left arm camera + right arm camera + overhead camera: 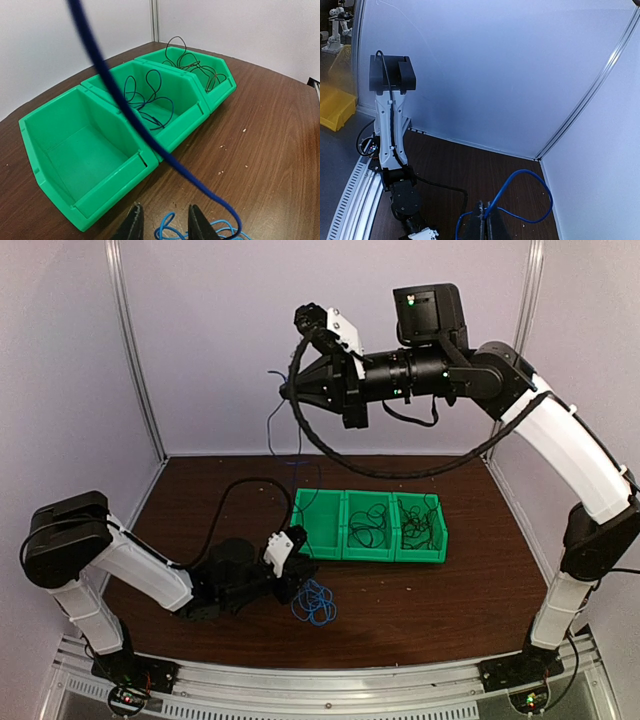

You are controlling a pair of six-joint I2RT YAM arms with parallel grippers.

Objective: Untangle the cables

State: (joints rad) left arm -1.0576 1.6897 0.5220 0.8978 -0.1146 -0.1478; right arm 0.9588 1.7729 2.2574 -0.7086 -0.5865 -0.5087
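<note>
landmark: row of three green bins (368,552), joined side by side on the desk (430,610).
blue strand (123,107): thin, dark blue, hanging slack with loose bends. Top end high above the bins' left end. Bottom end down in front of the bins, running into the blue coil.
blue coil (315,602): lighter blue, small loose curly loops. Lies flat on the desk just in front of the bins' left compartment.
middle-compartment cables (150,102): dark blue and black. A few tall open loops leaning toward the back wall.
right-compartment cables (192,65): black with a brownish strand. Springy loops rising past the rim.
right hand (483,222): raised well above the bins' left end. Fingers pressed together, pinching the blue strand. A free loop of it arches out to one side of the fingers.
left hand (165,227): low over the desk beside the bins' left-front corner. Fingers (132,225) partly spread above the edge of the blue coil. One light loop lies in the gap; cannot tell whether it touches the pads.
in the way, left wrist view: the blue strand, blurred and close to the lens, cuts diagonally across the bins' left and middle compartments.
in the way, top view: thick black arm cable (330,455) sags in an arc just above the bins' back edge.
surroundings: pale walls behind and to both sides of the bins.
</note>
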